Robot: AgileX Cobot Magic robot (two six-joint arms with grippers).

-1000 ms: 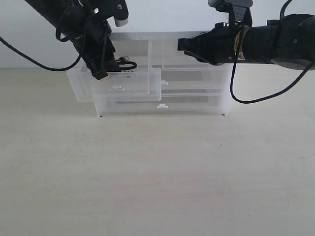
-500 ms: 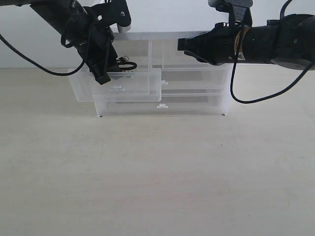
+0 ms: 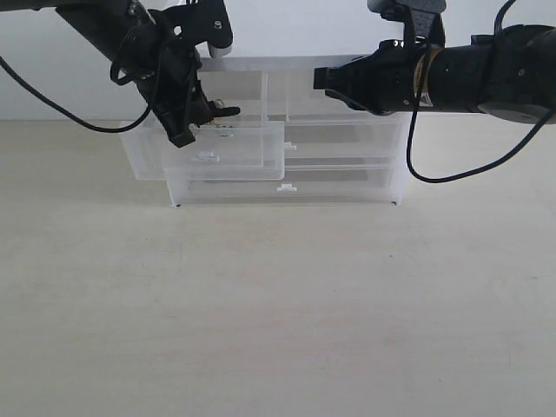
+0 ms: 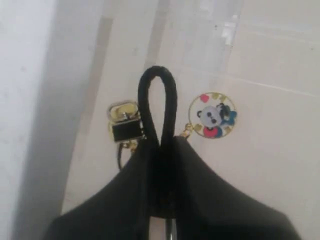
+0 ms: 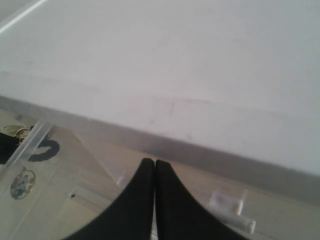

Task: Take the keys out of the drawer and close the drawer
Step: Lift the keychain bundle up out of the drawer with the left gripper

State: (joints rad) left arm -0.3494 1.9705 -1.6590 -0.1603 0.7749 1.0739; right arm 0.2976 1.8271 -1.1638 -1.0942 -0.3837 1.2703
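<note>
The left half-width drawer point(image 3: 234, 149) stands pulled out of the translucent cabinet point(image 3: 347, 148), its tab handle point(image 3: 206, 156) facing forward. My left gripper point(image 3: 185, 135) reaches into it from above and is shut on the black loop strap point(image 4: 157, 97) of the keys point(image 3: 222, 112). A gold ring tag with a panda point(image 4: 212, 115) and a gold and black fob point(image 4: 124, 125) lie beside the shut fingers point(image 4: 200, 170), on the drawer floor point(image 4: 270, 60). My right gripper point(image 3: 323, 81) hovers shut and holding nothing at the cabinet's top, above the right half-width drawer.
The cabinet stands at the back of a pale wooden table point(image 3: 278, 304), against a white wall. Two full-width drawers lie shut below. In the right wrist view the shut right gripper point(image 5: 154, 167) points over the cabinet, with a white tab handle point(image 5: 227, 202) beside it.
The left arm has shifted slightly right and tilted, and the strap of the keys is now pinched. The right arm has not moved.
</note>
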